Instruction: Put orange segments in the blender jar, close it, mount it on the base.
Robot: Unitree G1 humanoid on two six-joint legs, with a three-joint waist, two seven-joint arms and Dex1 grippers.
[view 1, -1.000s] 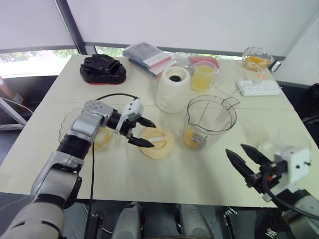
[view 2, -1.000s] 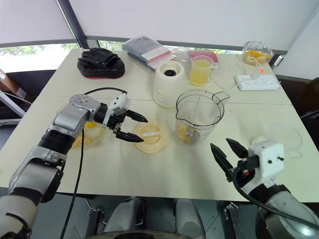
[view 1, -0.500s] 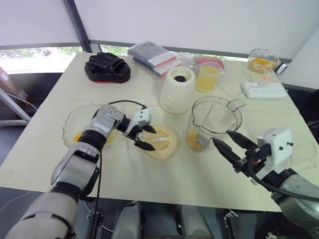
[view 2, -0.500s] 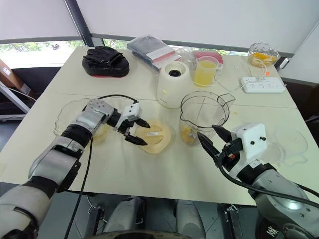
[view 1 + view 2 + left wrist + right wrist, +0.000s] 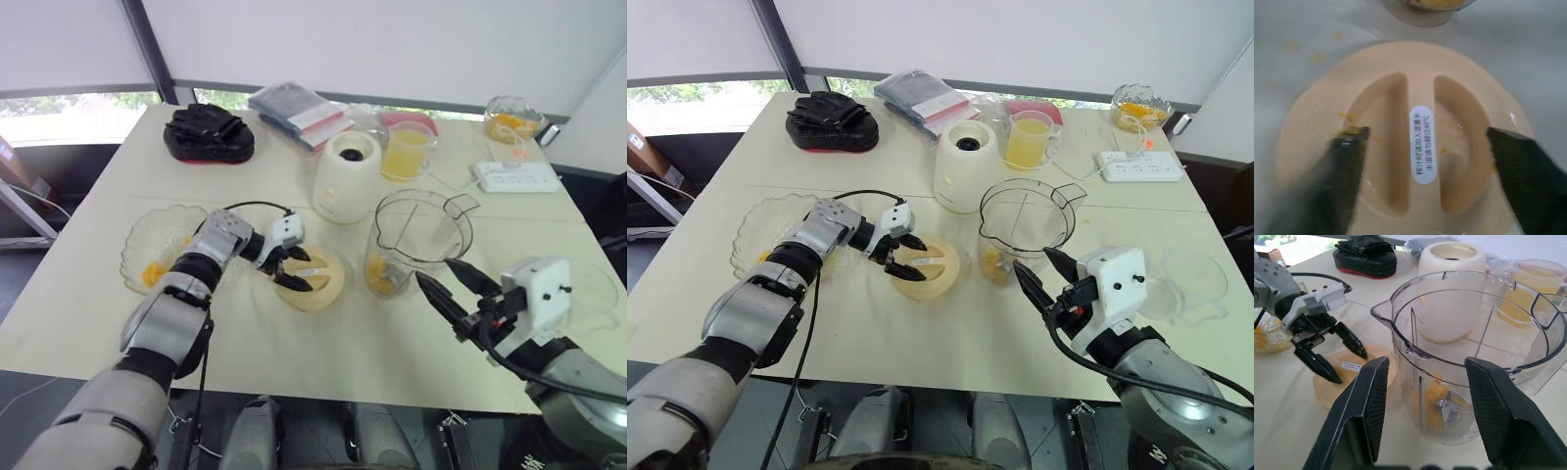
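Room: a pale roller blind hangs behind the table, with a strip of window under it and a dark post at the far left corner.
Surface: a cream table [image 5: 294, 362] with a seam running across its middle.
Far side of the table: a black padded glove [image 5: 208, 134] at the left, a stack of flat packets [image 5: 294, 106] beside it, a pitcher of yellow juice [image 5: 407, 152], a white power strip [image 5: 516, 176] and a small glass bowl [image 5: 509, 116] with orange pieces in the far right corner.
Near left: a scalloped glass dish [image 5: 157, 257] with a few orange pieces in it, beside my left arm.
Blender base [image 5: 345, 176]: cream, upright, behind the lid and just beside the jar, nothing mounted on it.
Blender jar [image 5: 416, 240]: clear, upright on the table, uncovered, spout towards the left.
Orange segments [image 5: 385, 279]: lying at the bottom of the jar around the blade.
Lid [image 5: 328, 279]: cream, flat on the table to the left of the jar, a white label on its single raised grip.
My left gripper [image 5: 304, 272]: spread wide over the lid, one finger on each side of the grip; I cannot tell whether the tips touch it.
My right gripper [image 5: 435, 271]: fingers parted, holding nothing, its tips just beside the jar's right wall.
In the way: the black cable [image 5: 245, 206] looping from my left wrist across the table.
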